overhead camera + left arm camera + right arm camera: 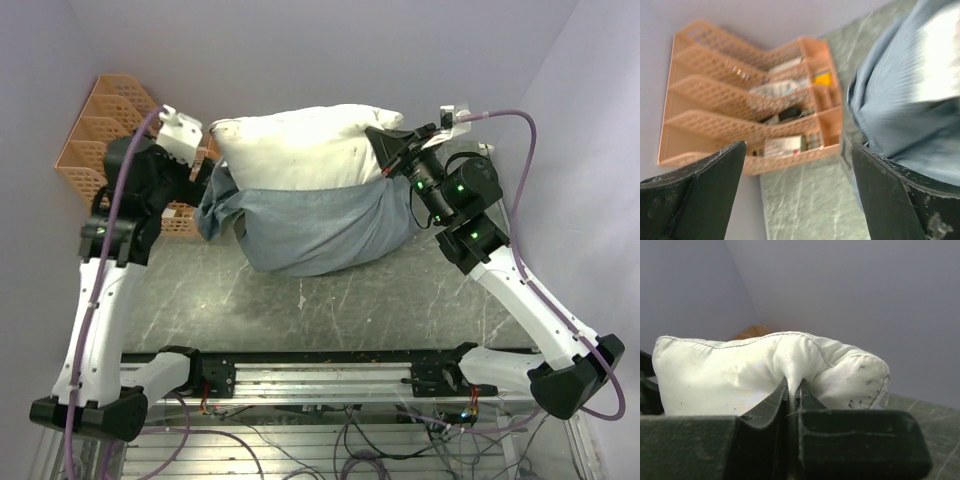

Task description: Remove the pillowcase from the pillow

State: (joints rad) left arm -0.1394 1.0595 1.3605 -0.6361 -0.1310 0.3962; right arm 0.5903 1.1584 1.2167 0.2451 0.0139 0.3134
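Centrally, off-white pillow [300, 145] half out of the blue-grey pillowcase [320, 230] held up above the desk [400, 300], right end effector [792, 390] pinched tight on the pillow's upper-right edge, left end effector [797, 150] spread apart beside the pillowcase's left end, orange rack [100, 140] at upper left

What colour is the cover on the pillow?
The pillowcase is blue-grey, clearest in the top external view.

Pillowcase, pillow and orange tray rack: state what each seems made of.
The limp blue-grey cloth pillowcase: thin woven fabric, matte, creasing in soft folds. The plump off-white pillow: stitched cloth shell, perhaps cotton, speckled, seams visible. The peach lattice tray rack: probably rigid moulded plastic, judging by its perforated walls.
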